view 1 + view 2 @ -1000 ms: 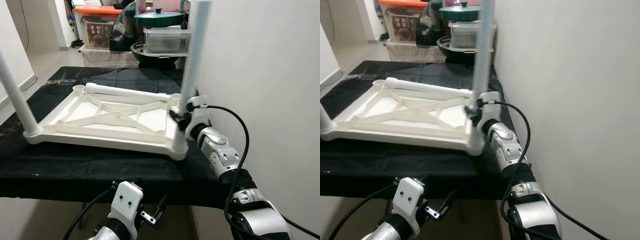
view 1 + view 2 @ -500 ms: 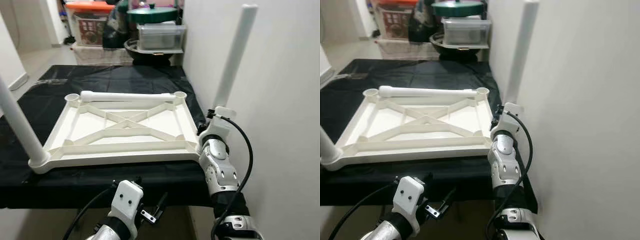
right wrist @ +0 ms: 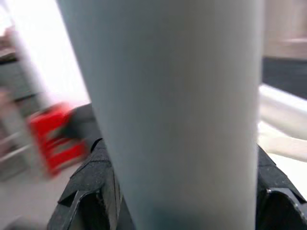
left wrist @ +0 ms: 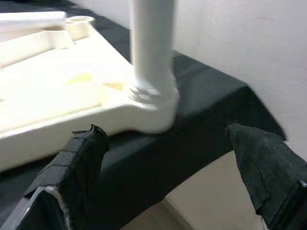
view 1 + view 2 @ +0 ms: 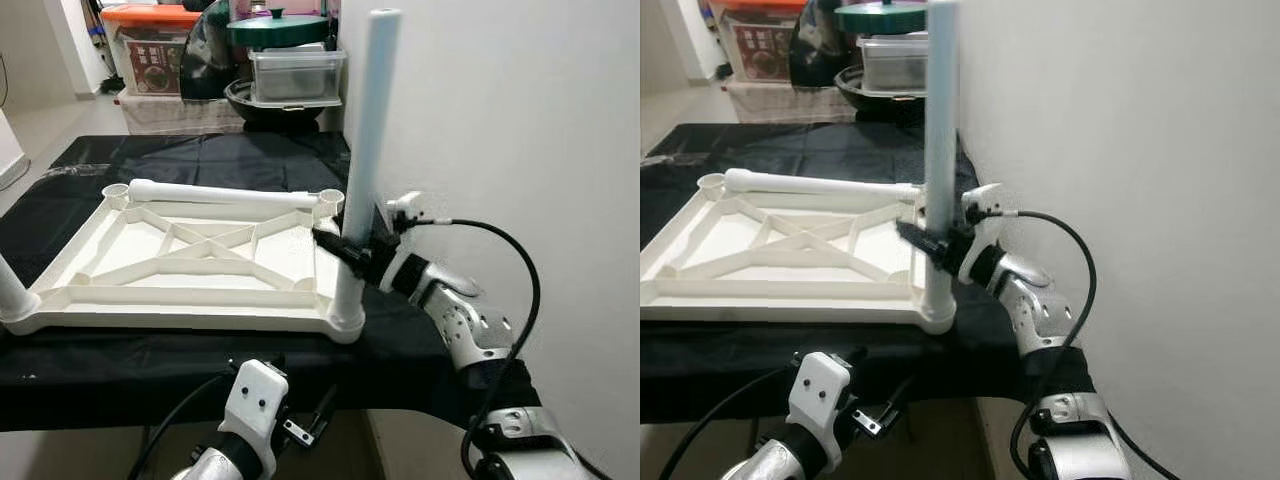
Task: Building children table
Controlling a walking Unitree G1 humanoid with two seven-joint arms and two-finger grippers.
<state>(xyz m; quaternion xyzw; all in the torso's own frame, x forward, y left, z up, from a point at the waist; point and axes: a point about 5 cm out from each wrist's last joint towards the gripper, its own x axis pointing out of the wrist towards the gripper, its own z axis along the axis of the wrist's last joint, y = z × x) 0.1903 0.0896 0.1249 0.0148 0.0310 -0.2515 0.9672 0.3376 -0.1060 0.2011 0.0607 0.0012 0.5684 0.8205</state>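
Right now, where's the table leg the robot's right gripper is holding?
The table leg stands upright in the near right corner socket of the white tabletop frame, beside the wall, with the right gripper clamped around its lower part.

Your head cameras look forward and down over the black-draped table (image 5: pixel 150 345). Both wrist views sit close, sharing the upright white table leg (image 5: pixel 362 170).
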